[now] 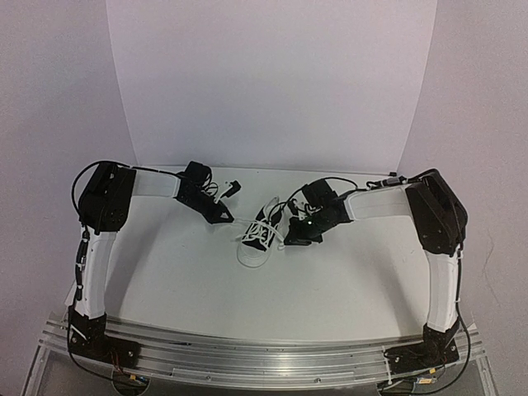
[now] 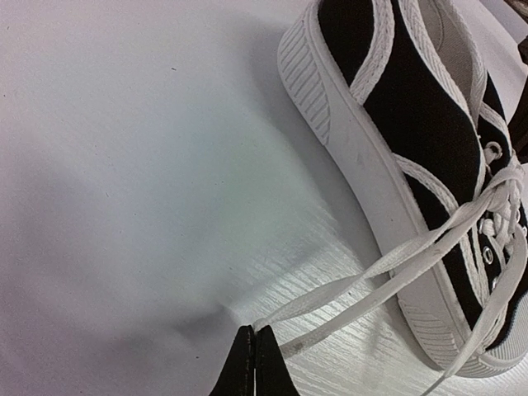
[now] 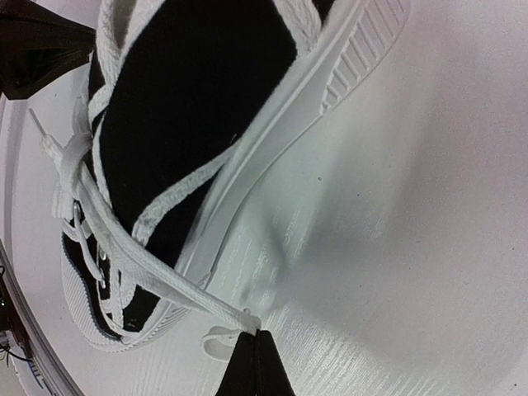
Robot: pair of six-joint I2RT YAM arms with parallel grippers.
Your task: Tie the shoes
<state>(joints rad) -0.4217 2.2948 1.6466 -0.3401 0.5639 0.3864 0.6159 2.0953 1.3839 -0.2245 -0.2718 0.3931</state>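
Black canvas sneaker point(image 1: 260, 238) with white woven trim bands, white sole point(image 2: 346, 140) ribbed with fine grooves, white laces point(image 2: 470, 219), left gripper point(image 2: 254, 334) and right gripper point(image 3: 254, 337) black, white table point(image 1: 346, 280) with faint grain lines, pale lilac backdrop point(image 1: 272, 82)

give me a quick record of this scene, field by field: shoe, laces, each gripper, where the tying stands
sneaker: black canvas, white sole and toe cap, standing on its sole, toe toward the arm bases
laces: white, strands drawn out from the eyelets to both sides
left gripper: fingertips closed, pinching laces low beside the sole
right gripper: fingertips closed, pinching laces on the sneaker's other side
table: white, the sneaker near its middle
tying: strands cross over the eyelets; no finished bow visible
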